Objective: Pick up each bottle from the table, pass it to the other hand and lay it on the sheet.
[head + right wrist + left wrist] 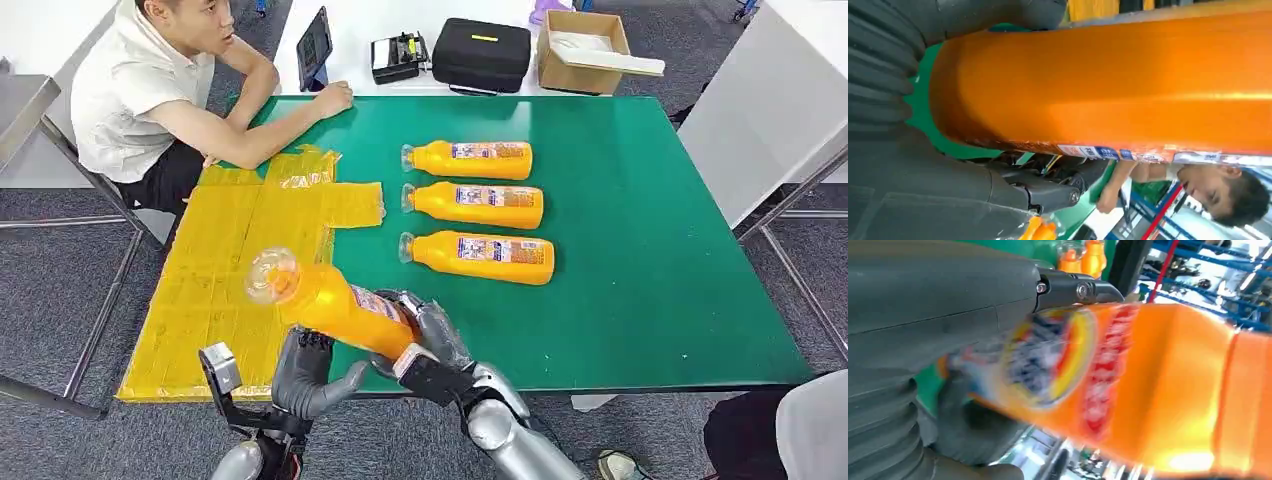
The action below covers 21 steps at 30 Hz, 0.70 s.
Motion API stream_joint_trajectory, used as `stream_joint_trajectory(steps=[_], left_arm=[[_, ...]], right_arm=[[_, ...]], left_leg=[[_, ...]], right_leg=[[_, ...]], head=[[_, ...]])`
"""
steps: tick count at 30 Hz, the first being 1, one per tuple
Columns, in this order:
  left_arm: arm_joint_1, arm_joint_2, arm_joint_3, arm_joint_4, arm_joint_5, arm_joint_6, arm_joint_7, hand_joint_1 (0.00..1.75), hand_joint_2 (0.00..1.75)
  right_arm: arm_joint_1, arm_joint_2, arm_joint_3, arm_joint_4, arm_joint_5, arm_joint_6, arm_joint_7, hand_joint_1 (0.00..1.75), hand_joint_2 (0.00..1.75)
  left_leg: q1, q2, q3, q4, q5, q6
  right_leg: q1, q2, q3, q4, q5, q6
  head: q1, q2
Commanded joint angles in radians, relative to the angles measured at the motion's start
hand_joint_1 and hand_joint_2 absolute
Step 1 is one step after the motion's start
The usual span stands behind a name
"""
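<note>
Your right hand (425, 335) is gripping the orange bottle (330, 300) above the table edge; left hand (305, 370) is open next to it, not yet gripping.

A lab or test room, by the look of it — a green-topped work table on a bare metal frame (640, 250) stands on grey carpet tiles (60, 300); a white table (400, 25) behind carries a black zipped equipment case (481, 53), an open brown cardboard box (583, 50) and a propped dark tablet (314, 45); blue metal shelving racks (1208, 265) line the background — a seated person in a white shirt (150, 85) watches.
</note>
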Motion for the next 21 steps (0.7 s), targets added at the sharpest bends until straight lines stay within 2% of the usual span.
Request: stream_joint_trajectory(steps=[1,12,15,16,17,19,20,21], left_arm=[[-0.075,-0.02,0.04,0.073,0.033,0.003,0.014,0.0,1.75],[-0.086,-0.025,0.043,0.078,0.043,0.008,0.012,0.0,1.75],[-0.083,-0.028,0.046,0.068,0.053,0.005,0.005,0.0,1.75],[-0.078,-0.027,0.045,0.055,0.057,0.004,0.003,0.19,1.75],[-0.077,-0.027,0.045,0.053,0.057,0.004,0.003,1.75,1.75],[-0.07,-0.027,0.046,0.041,0.057,0.012,0.001,1.75,1.75],[-0.068,-0.028,0.048,0.038,0.057,0.015,-0.001,1.75,1.75],[-0.063,-0.03,0.052,0.031,0.056,0.023,-0.006,1.75,1.75]], right_arm=[[-0.023,-0.01,0.117,0.046,0.022,-0.009,-0.022,1.75,1.75],[-0.027,-0.002,0.125,0.034,0.014,-0.009,-0.025,1.75,1.75],[-0.027,-0.001,0.122,0.038,0.007,-0.014,-0.023,1.75,1.75],[-0.022,-0.004,0.117,0.032,0.0,-0.016,-0.022,1.75,1.75],[-0.02,-0.004,0.113,0.031,-0.006,-0.017,-0.022,1.75,1.75],[-0.012,-0.005,0.096,0.028,-0.021,-0.021,-0.015,1.69,1.75],[-0.01,-0.003,0.09,0.03,-0.025,-0.023,-0.012,1.34,1.75],[-0.005,0.0,0.077,0.035,-0.035,-0.024,-0.003,0.4,1.75]], left_leg=[[0.001,0.002,0.005,0.0,-0.002,0.0],[0.0,0.0,0.002,0.0,0.0,0.0],[0.0,0.001,0.006,0.0,-0.002,0.0],[0.0,0.001,0.003,0.0,-0.001,0.0],[0.001,0.002,0.006,0.001,-0.003,0.0],[0.0,0.001,0.003,0.0,-0.001,0.0],[0.001,0.003,0.008,0.001,-0.004,0.001],[0.0,0.001,0.003,0.0,-0.001,0.0]], right_leg=[[0.002,0.0,0.005,-0.001,-0.002,-0.003],[0.0,-0.001,0.002,0.0,-0.001,-0.002],[0.001,-0.001,0.006,0.0,-0.002,-0.004],[0.001,-0.001,0.003,-0.001,-0.001,-0.003],[0.002,0.0,0.006,0.0,-0.002,-0.004],[0.001,-0.001,0.003,0.0,-0.001,-0.003],[0.002,0.0,0.009,0.0,-0.004,-0.005],[0.001,-0.001,0.004,-0.001,-0.001,-0.003]], head=[[0.0,0.0],[0.0,0.0],[0.0,0.0],[0.0,0.0],[0.0,0.0],[0.0,0.0],[0.0,0.0],[0.001,0.0]])
